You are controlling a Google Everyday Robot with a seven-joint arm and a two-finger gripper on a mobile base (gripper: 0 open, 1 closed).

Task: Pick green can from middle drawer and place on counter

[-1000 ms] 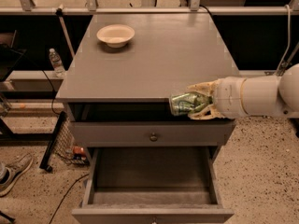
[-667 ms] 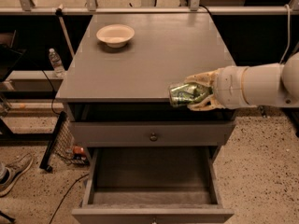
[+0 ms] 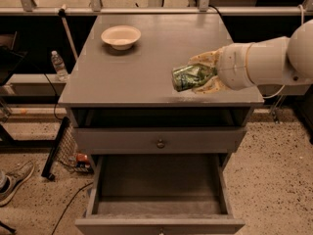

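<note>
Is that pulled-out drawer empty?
Empty: the middle drawer shows only bare grey floor. The gripper holds the green can over the counter.

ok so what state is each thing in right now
gripper: over the counter's right front part, fingers shut on the green can
green can: held, lying on its side
middle drawer: pulled open, empty
upper drawer front: shut
cream bowl: upright, empty, on the counter

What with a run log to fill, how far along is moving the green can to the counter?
Done: the shiny green metal can is out of the open wide grey wooden drawer. In hand: the gripper grips it sideways over the flat grey counter top, front right. Left: set down, release.
</note>
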